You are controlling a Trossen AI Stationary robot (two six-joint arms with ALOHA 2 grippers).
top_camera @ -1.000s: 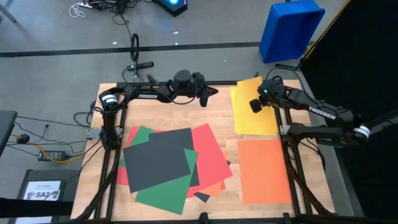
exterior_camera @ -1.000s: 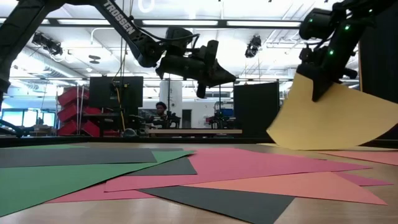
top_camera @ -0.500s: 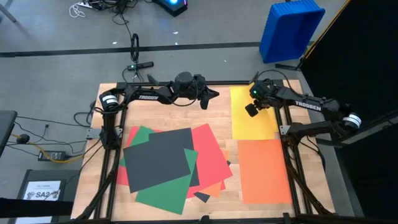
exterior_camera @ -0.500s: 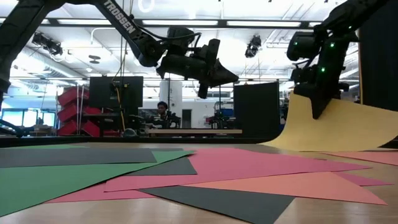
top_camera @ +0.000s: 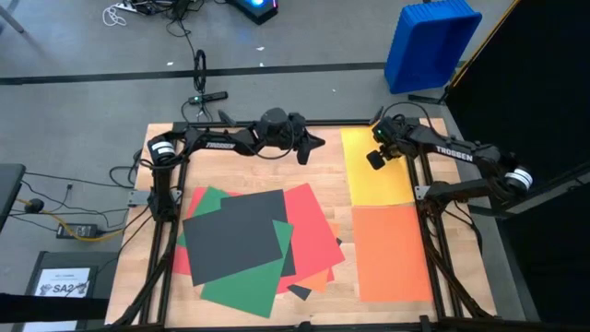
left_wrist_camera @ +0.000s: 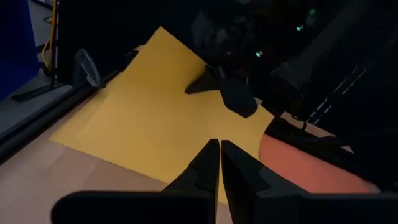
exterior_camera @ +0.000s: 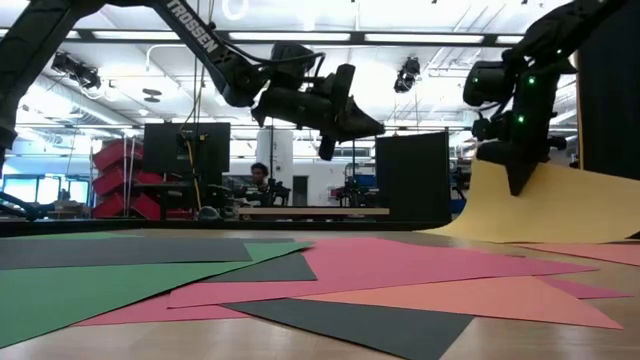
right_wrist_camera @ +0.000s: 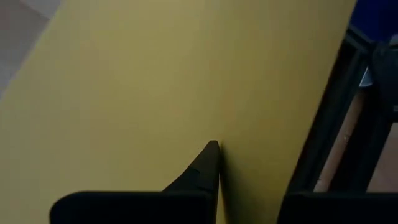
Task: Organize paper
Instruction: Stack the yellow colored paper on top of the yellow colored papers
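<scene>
A yellow sheet of paper (top_camera: pixel 369 180) lies at the table's far right, and my right gripper (top_camera: pixel 375 160) is shut on it. Its near edge (exterior_camera: pixel 540 238) rests on the table, while its far part (exterior_camera: pixel 580 195) curves upward. An orange sheet (top_camera: pixel 392 251) lies flat just near of it. At the left centre, black (top_camera: pixel 235 235), green (top_camera: pixel 244 281) and red (top_camera: pixel 313 226) sheets overlap in a loose pile. My left gripper (top_camera: pixel 304 150) hangs shut and holding nothing above the middle of the far edge, pointing toward the yellow sheet (left_wrist_camera: pixel 143 112). My right gripper pinches the yellow sheet between its shut fingers (right_wrist_camera: pixel 202 165), slanting down from above. The hold is in the sheet's far half (right_wrist_camera: pixel 186 118), but the gripper hides which edge it has. The held part is raised and curved, and the near edge stays on the table.
A blue bin (top_camera: pixel 431 41) stands on the floor beyond the far right corner. Black frame rails (top_camera: pixel 424 198) run along the table's sides. A small white printed sheet (top_camera: pixel 63 281) lies off the table at the left. A person (exterior_camera: pixel 260 180) sits in the room behind.
My right gripper has sunk with the yellow sheet and tipped further downward. The sheet hung curled and skewed, mostly clear of the table. It now lies squared at the far right, its near part on the table and only its far part raised.
</scene>
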